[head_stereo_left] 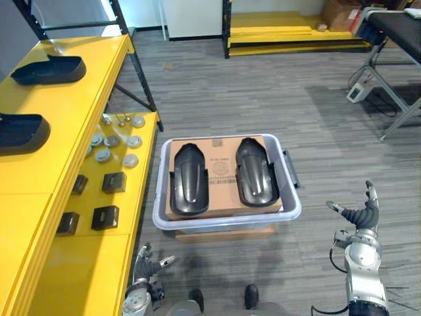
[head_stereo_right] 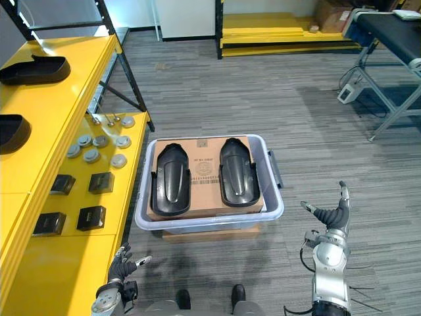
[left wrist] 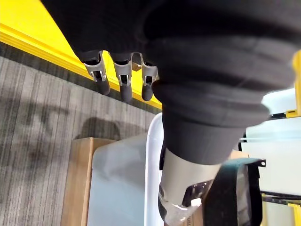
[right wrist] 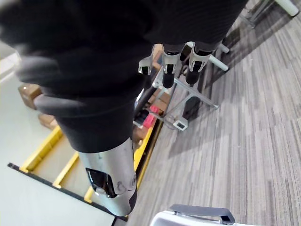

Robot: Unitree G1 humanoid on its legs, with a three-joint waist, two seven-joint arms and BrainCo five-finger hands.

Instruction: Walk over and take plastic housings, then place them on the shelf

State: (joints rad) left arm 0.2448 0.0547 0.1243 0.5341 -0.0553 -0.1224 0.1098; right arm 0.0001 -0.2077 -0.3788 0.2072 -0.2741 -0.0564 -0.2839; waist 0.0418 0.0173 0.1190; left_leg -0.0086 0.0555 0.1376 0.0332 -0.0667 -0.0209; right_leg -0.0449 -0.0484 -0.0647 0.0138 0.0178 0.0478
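both hands hang low and close. the left hand (head_stereo_left: 150,264) is by the front edge of the yellow shelf (head_stereo_left: 72,118), and the right hand (head_stereo_left: 362,216) is over the carpet (head_stereo_left: 263,99). each has its fingers spread and relaxed, grasping nothing and touching nothing.

just ahead stands a grey bin (head_stereo_left: 227,222) with a cardboard box (head_stereo_left: 222,172) filling it. the left housing (head_stereo_left: 189,179) and the right housing (head_stereo_left: 256,172) lie lengthwise on the box, side by side but apart.

the step in hand looks like the approach and reach. it would go best by squaring up close to the bin first. each hand should then go down at the outer long edge of its own housing, with fingers curling under the rim, since the smooth curved top offers little hold. a straight lift should keep the cardboard from dragging.

on the shelf's lower level lie small black blocks (head_stereo_left: 105,217) and, beyond them, grey discs (head_stereo_left: 112,148). on the upper level sit the nearer shelved housing (head_stereo_left: 20,131) and the farther shelved housing (head_stereo_left: 49,69), with bare yellow nearer the robot that looks free for more.

farther off, the striped carpet runs to a black tabletop (head_stereo_left: 395,26) on metal legs at the right, low yellow racking (head_stereo_left: 296,33) and a white cabinet (head_stereo_left: 194,16).
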